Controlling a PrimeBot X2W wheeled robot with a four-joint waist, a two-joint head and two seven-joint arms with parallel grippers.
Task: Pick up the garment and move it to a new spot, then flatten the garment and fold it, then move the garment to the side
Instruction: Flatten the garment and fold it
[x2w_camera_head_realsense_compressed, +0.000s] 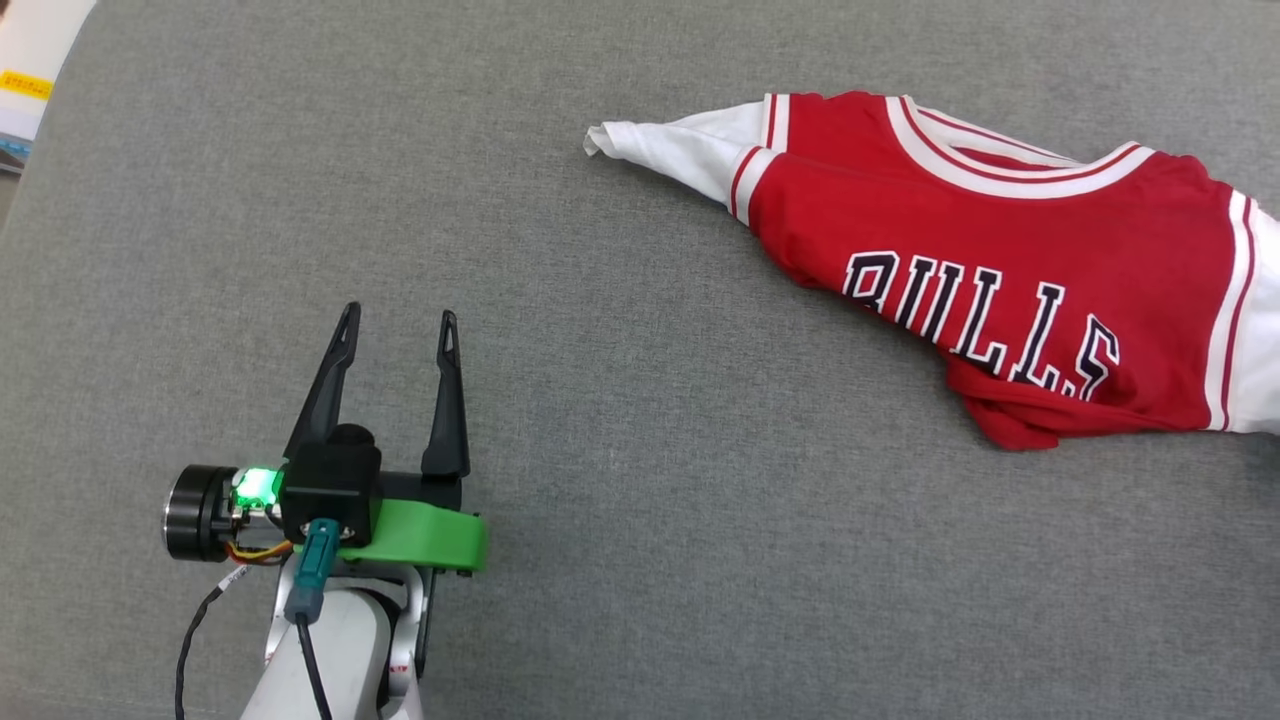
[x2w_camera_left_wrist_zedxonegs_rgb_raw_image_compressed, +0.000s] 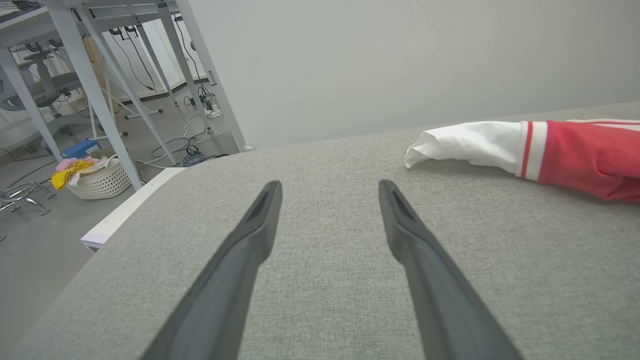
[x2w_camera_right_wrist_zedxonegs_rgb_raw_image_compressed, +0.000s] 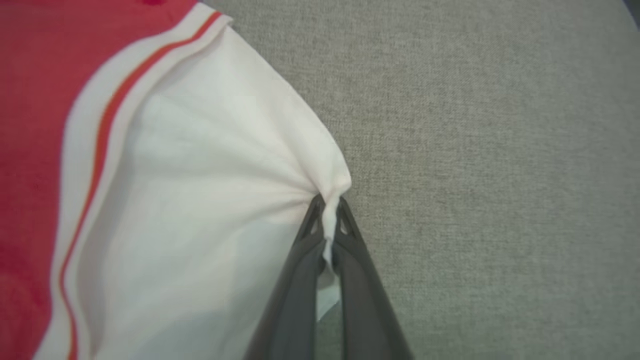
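Note:
The garment (x2w_camera_head_realsense_compressed: 1000, 250), a red jersey with white sleeves, striped trim and black "BULLS" lettering, lies bunched on the grey cloth surface at the upper right of the head view. One white sleeve (x2w_camera_left_wrist_zedxonegs_rgb_raw_image_compressed: 470, 142) points left. My left gripper (x2w_camera_head_realsense_compressed: 398, 322) stands open at the lower left, well apart from the garment, with nothing between its fingers (x2w_camera_left_wrist_zedxonegs_rgb_raw_image_compressed: 260, 220). In the right wrist view my right gripper (x2w_camera_right_wrist_zedxonegs_rgb_raw_image_compressed: 328, 202) is shut on a pinch of the other white sleeve (x2w_camera_right_wrist_zedxonegs_rgb_raw_image_compressed: 200, 190), and the cloth puckers toward its tips.
The grey padded table (x2w_camera_head_realsense_compressed: 640, 560) spreads wide around the garment. Beyond its far left edge, the left wrist view has white table legs (x2w_camera_left_wrist_zedxonegs_rgb_raw_image_compressed: 90, 80), a basket of cloths (x2w_camera_left_wrist_zedxonegs_rgb_raw_image_compressed: 100, 180) and cables on the floor.

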